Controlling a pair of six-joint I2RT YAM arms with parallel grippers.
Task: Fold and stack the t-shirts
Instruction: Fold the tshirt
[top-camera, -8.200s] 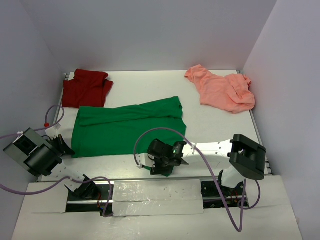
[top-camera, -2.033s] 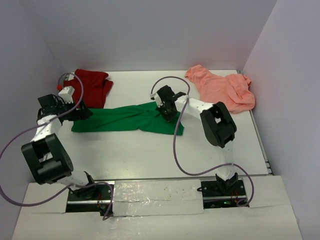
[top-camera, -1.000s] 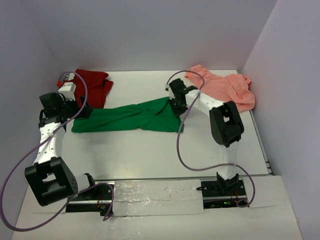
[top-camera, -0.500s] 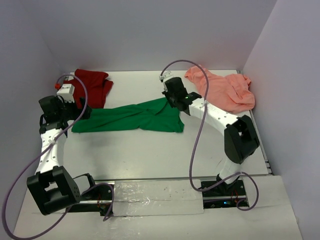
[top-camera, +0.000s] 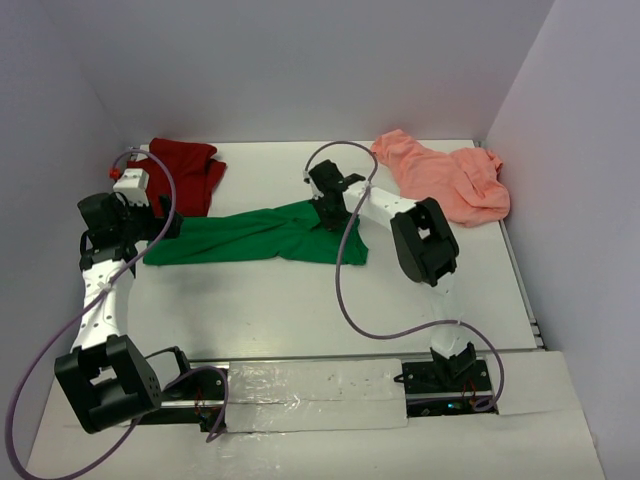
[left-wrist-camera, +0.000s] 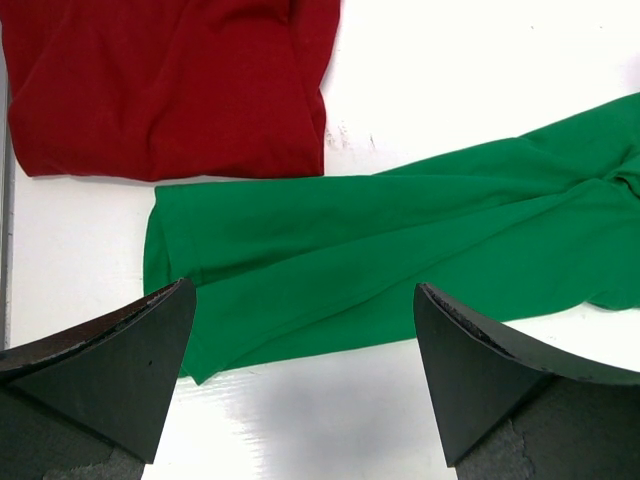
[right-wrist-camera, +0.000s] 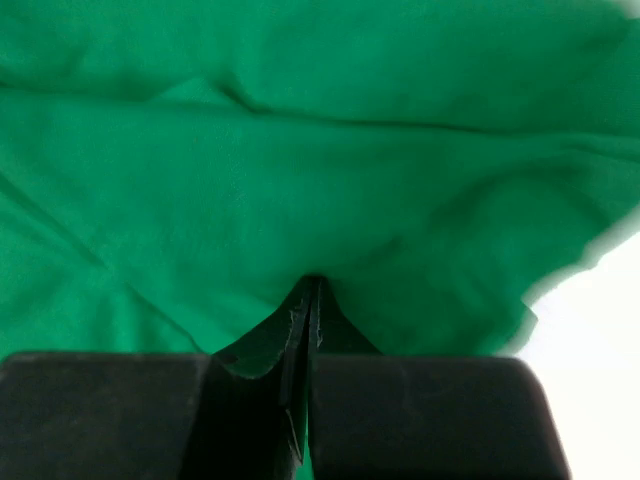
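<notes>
White table (top-camera: 300, 300); right tool (right-wrist-camera: 312, 287) pinches green t-shirt (right-wrist-camera: 300, 150), fold barely visible.

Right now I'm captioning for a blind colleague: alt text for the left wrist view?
A green t-shirt, folded into a long band, lies across a white table, with a dark red t-shirt beyond its left end. The left hand hangs open above, a dark finger in each lower corner.
</notes>
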